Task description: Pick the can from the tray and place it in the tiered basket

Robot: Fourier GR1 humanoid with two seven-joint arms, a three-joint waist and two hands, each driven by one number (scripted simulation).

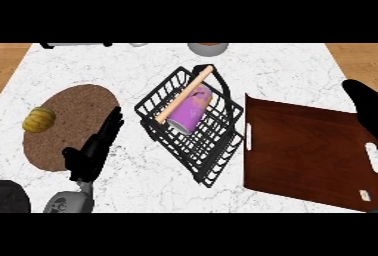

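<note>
Head view counter (pixel 295 70): white marble.
Tray (pixel 310 150): dark wood, at the right.
Mat (pixel 74 100): round, brown, at the left.
Basket (pixel 156 100): black wire, between mat and tray, holding the can.
Left hand (pixel 92 150): released, fingers straight, over the mat's edge, holding nothing.
Right hand (pixel 363 102): at the right edge, beyond the tray; released or clenched cannot be told.
Can (pixel 190 111): purple, lying on its side in the basket under the wooden handle (pixel 184 95).

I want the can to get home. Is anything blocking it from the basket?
Nothing visible does. The purple can already lies inside the black wire basket, under its wooden handle. The brown tray beside it holds no can.
</note>
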